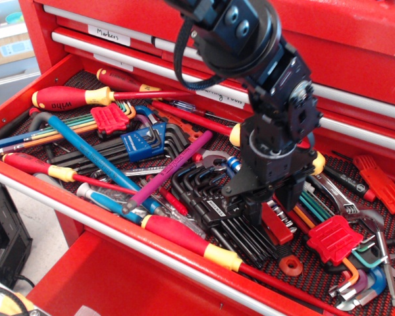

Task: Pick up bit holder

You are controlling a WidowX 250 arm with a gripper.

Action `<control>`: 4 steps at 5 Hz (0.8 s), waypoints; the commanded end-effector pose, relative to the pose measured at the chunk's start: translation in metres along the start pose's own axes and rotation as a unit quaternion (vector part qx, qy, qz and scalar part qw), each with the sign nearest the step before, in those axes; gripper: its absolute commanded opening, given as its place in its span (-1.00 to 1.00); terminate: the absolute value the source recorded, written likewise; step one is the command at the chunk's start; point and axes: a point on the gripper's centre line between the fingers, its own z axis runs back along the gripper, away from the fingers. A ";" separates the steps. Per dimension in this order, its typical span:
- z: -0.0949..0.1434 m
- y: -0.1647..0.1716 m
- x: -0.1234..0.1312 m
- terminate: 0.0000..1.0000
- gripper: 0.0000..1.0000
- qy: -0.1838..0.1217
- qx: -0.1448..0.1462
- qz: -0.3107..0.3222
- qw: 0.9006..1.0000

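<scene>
Red plastic marks the bit holder (277,222), lying in the open tool drawer (26,99) at about 4 o'clock from frame centre. Only its lower end, with a few silver bits along one edge, shows below the gripper (270,209).

Single view, observation.image:

1. Gripper state. The gripper is lowered over the bit holder with one finger on each side of the bar. The jaws appear spread and not clamped; contact with the bar cannot be confirmed.
2. Step in hand: closing on the bar. Judged best practice is to centre the fingers across the short width of the bar, seat them low, then close squarely so the bar does not pivot.
3. Neighbouring items. Black hex key set (214,204) lies just beside the bar at 9 o'clock. Squarish red clip (334,238) lies near at 3 o'clock. Coloured hex keys (313,205) run close along the far side. A finger may catch any of these.
4. Open room. Sideways clearance is minimal. The drawer front rail (118,234) lies at 7 o'clock and upper drawer fronts (362,105) at 12 o'clock. A straight vertical lift looks like the clear path.
</scene>
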 end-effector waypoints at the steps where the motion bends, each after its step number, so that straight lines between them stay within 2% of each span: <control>1: -0.002 -0.008 0.013 -1.00 1.00 0.001 -0.023 -0.005 1.000; 4: -0.027 -0.010 0.013 -1.00 1.00 0.027 -0.045 -0.012 0.999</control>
